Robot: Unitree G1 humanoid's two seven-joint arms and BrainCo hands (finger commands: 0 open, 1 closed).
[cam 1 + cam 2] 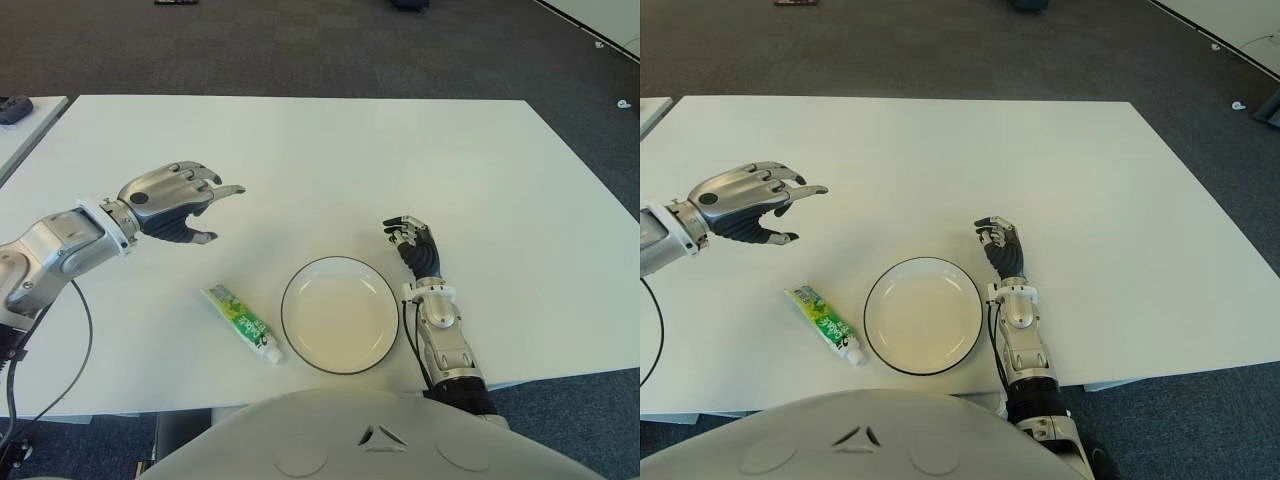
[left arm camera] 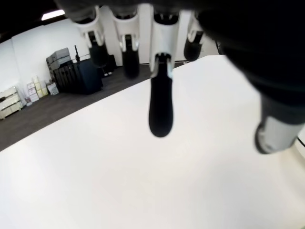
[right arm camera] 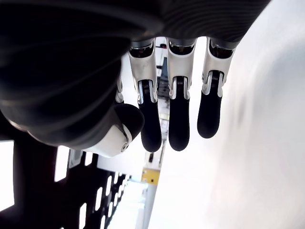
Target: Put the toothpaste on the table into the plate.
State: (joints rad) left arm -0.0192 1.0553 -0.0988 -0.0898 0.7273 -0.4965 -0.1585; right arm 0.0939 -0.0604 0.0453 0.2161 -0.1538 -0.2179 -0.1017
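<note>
Toothpaste (image 1: 241,322) flat on table (image 1: 330,160), just left of plate (image 1: 339,315). Left hand (image 1: 172,201) above table, farther away, fingers spread, empty. Right hand (image 1: 414,245) right of plate, fingers relaxed, empty.

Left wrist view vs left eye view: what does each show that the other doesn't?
Only the left wrist view: stacked boxes and dark cabinets at the far wall. Only the left eye view: toothpaste lying beside the empty plate on its left, and the right hand beside the plate's right edge. Both: the left hand, fingers open and holding nothing, above the white table.
</note>
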